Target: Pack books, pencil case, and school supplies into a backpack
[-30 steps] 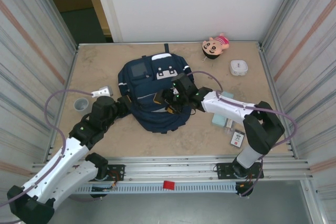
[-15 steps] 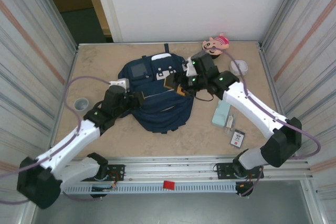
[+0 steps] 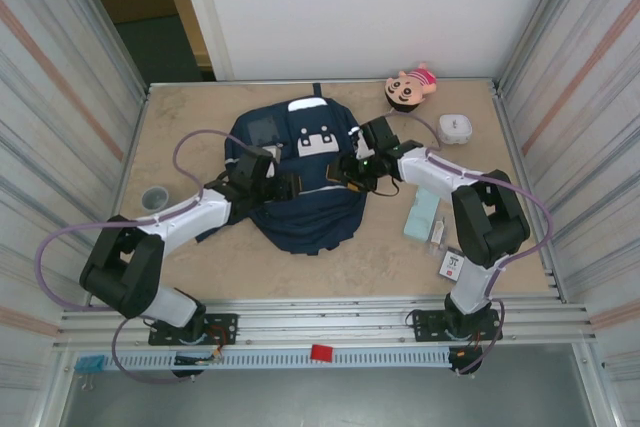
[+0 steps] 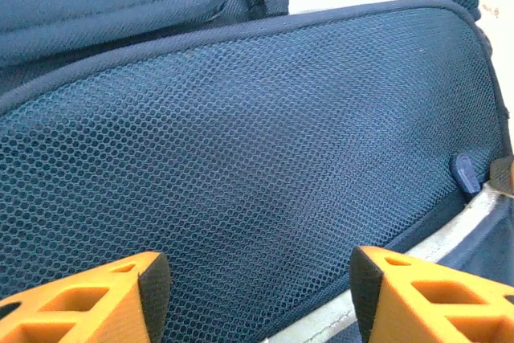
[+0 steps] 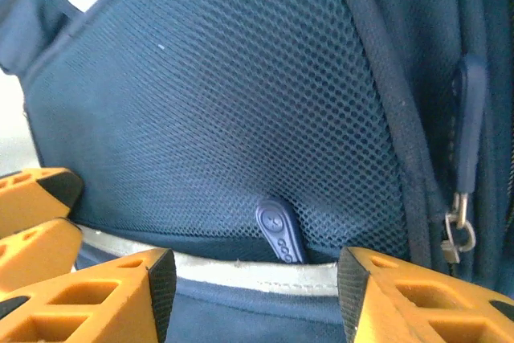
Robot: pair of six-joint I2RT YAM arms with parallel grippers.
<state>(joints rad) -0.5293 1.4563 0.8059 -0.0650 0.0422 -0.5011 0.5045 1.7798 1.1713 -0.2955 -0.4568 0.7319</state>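
Two hands at your backpack (image 3: 300, 219), centre frame. Left hand (image 3: 284, 185): fingers apart over the navy mesh. Right hand (image 3: 348, 169): fingers apart, with a blue zip pull (image 5: 279, 230) and pale stripe (image 5: 241, 267) between them. You have one mint pencil case (image 3: 421, 215) on the table (image 3: 190, 127), right of centre, and a black-and-white packet (image 3: 452, 265) at lower right.
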